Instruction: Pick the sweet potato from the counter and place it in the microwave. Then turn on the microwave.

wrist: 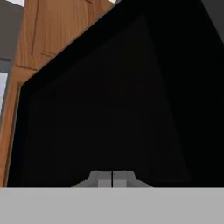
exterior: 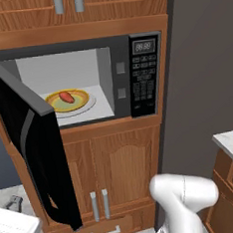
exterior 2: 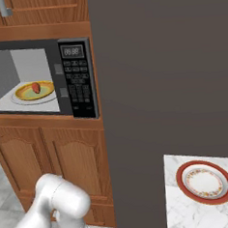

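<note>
Potato [exterior: 66, 97]: already on the plate [exterior: 82, 102] inside the microwave [exterior: 146, 76].
Door [exterior: 40, 160]: open, needs shutting.
Gripper [wrist: 112, 178]: fingertips together, apparently empty.
Left: close door, press start.

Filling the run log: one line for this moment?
sweet potato: on plate in microwave | door: open | end effector: shut, facing door

The microwave [exterior: 80, 81] sits built into a cabinet column, with cupboard doors [exterior: 113, 173] below it and more cupboards above. Its door [exterior: 33, 145] hangs swung wide to the left (hinged on that side), leaving the cavity exposed. Inside, a plate [exterior: 82, 102] rests on the cavity floor, and the sweet potato [exterior: 66, 97] lies on the plate. The keypad [exterior: 145, 78] runs down the microwave's right side, with the display above it. To the right, past a tall panel [exterior 2: 161, 68], the counter [exterior 2: 192, 216] carries a second plate [exterior 2: 205, 182].
</note>
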Robot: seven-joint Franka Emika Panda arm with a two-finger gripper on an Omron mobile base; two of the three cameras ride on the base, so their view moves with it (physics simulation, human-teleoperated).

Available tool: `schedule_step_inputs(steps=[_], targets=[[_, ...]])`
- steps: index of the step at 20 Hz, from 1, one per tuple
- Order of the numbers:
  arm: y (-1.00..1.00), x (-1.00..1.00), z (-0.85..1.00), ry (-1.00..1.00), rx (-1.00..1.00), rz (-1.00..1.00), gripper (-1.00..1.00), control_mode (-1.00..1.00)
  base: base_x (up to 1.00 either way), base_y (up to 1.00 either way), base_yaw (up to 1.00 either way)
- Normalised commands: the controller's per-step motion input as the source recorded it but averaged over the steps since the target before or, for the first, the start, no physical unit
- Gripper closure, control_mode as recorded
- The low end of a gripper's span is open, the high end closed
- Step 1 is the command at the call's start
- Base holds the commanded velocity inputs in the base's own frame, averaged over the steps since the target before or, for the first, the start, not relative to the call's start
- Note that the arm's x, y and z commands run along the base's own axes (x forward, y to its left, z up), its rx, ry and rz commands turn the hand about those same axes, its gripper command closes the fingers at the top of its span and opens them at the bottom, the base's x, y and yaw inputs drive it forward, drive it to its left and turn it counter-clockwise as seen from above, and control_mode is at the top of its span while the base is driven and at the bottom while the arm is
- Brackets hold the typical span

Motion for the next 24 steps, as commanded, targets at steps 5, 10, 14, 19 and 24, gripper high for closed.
schedule_step_inputs(steps=[5, 10, 14, 19, 24], targets=[[0.02, 0.30, -0.01, 0.00, -0.01, -0.23, 1.00, -1.00, 0.00, 0.00, 0.00], [0.00, 0.29, 0.00, 0.00, -0.03, -0.25, 1.00, -1.00, 0.00, 0.00, 0.00], [-0.04, 0.24, 0.00, 0.00, -0.02, -0.23, 1.00, -1.00, 0.00, 0.00, 0.00], [-0.21, 0.14, 0.00, 0.00, -0.01, -0.21, 1.00, -1.00, 0.00, 0.00, 0.00], [-0.34, 0.03, 0.03, 0.00, 0.00, -0.16, 1.00, -1.00, 0.00, 0.00, 0.00]])
